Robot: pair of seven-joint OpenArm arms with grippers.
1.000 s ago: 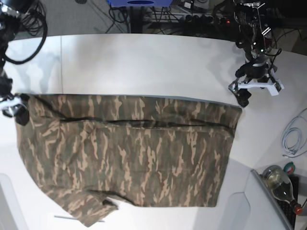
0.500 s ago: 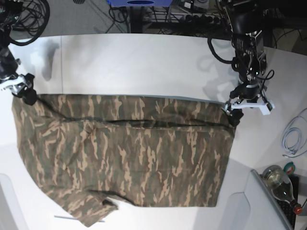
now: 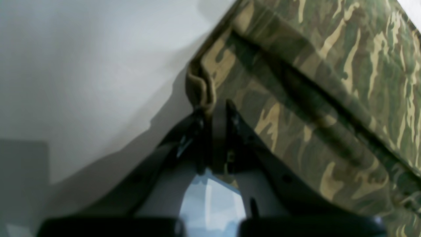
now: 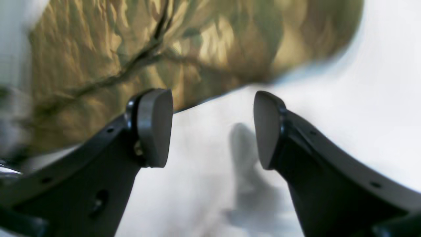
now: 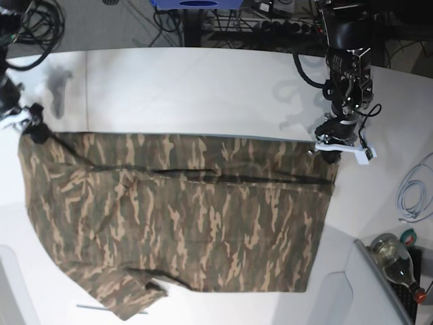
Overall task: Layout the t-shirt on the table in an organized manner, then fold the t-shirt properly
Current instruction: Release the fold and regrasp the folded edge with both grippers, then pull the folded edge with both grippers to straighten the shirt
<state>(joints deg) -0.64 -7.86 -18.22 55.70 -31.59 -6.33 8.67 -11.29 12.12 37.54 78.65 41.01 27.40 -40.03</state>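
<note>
The left hand (image 3: 215,110) pinches the t-shirt (image 5: 183,217) corner, hiding it. The right hand (image 4: 212,126) is spread over the desk (image 5: 203,88), its picture blurry.

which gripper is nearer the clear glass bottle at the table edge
Left. The left gripper, shut on the camouflage t-shirt, is on the side of the clear glass bottle; the right gripper is across the shirt.

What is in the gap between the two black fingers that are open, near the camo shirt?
In the right wrist view, only bare white table shows between the right gripper's open fingers; the t-shirt lies just beyond.
</note>
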